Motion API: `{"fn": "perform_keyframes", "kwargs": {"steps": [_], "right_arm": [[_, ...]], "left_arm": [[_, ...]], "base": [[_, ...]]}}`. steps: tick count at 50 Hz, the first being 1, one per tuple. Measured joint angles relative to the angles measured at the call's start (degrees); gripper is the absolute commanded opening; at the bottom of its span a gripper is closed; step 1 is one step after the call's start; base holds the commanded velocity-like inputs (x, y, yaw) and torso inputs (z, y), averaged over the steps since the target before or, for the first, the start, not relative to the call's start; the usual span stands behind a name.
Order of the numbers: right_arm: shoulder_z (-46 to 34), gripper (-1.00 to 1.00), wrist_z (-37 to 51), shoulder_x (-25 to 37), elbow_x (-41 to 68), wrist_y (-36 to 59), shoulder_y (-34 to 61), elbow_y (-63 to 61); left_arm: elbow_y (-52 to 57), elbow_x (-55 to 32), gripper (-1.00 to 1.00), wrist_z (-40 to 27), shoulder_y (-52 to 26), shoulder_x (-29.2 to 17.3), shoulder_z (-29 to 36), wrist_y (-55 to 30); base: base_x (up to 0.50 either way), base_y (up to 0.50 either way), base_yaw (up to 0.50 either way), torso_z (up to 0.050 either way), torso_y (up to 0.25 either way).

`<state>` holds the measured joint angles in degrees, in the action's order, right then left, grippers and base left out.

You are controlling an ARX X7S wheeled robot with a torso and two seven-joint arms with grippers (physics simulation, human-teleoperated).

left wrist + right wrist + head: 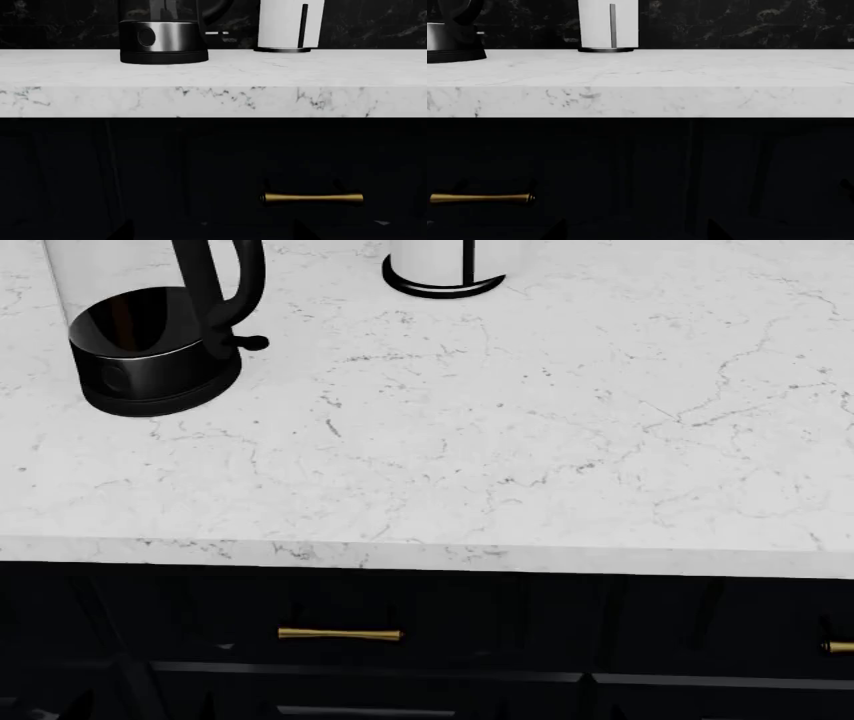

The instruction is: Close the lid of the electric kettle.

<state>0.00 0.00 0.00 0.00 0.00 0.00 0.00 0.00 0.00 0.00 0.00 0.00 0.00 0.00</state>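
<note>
The white marble counter [534,440] is filling most of the head view, above dark cabinets with a brass drawer pull [339,635]. The electric kettle [147,330] is standing at the far left of the counter, well apart from both arms; a white cylinder with a black stripe [447,262] is sitting farther back, to its right. The kettle's clear glass body and black base are showing, with the curved black handle [220,285] and the small knobbed switch [251,342] facing right. Its top rim and lid are lying outside every view, so I cannot tell how far the lid is standing open.

Glass is looking fragile and slick, so the body is better left alone; the hinged plastic lid should be swinging lightly under a gentle downward press on its flat top, away from the button.

Neither claw is appearing clearly: only dark tips are edging the wrist views, so whether they are parted or closed I cannot tell.
</note>
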Motion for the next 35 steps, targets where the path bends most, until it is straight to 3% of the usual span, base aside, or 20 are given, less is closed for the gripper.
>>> {"fn": "perform_keyframes", "kwargs": {"steps": [12,35], "right_arm": [[-1.22,1.0,1.83,1.45,2.25,0.13,0.0,-0.34],[-4.31,1.0,4.29,3.87,4.47,-0.26,0.08,-0.26]], "left_arm": [[0.24,-1.12,1.0,-1.75,0.01,-1.38,1.36,-0.3],[2.62,-3.78,1.0,-4.15,1.09,-3.96,3.96,0.64]], "base": [[0.0,0.0,0.0,0.0,0.0],[0.0,0.0,0.0,0.049,0.048]]}}
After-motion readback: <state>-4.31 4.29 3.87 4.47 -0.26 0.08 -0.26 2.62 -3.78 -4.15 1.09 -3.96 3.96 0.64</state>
